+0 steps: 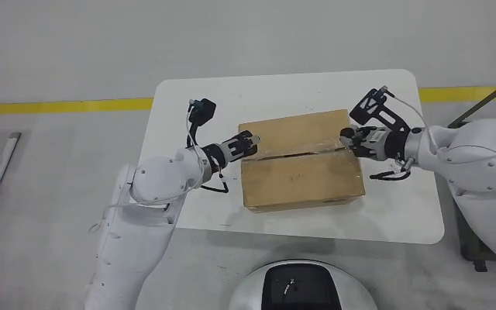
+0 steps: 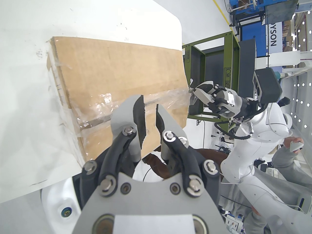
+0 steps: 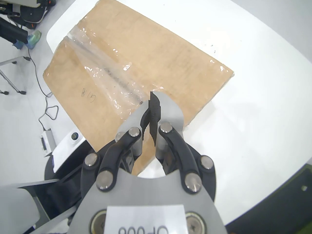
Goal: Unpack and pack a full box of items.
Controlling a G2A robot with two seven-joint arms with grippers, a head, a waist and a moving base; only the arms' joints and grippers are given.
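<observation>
A closed cardboard box (image 1: 302, 167) (image 2: 117, 69) (image 3: 156, 49) lies in the middle of the white table (image 1: 201, 101). Clear tape (image 1: 310, 150) (image 2: 104, 109) (image 3: 104, 66) runs along its top seam, crinkled and partly lifted. My left gripper (image 1: 252, 142) (image 2: 150, 103) is at the box's left end, level with the seam, open by a narrow gap with nothing between its fingers. My right gripper (image 1: 346, 139) (image 3: 151, 98) (image 2: 191, 93) is at the box's right end, shut on the tape's loose end where the seam meets the edge.
Bare table surface surrounds the box on every side, with more of it at the back (image 1: 325, 89). A green metal frame (image 2: 207, 54) stands on the floor past the table's right edge. A yellow line (image 1: 77, 106) marks the floor behind.
</observation>
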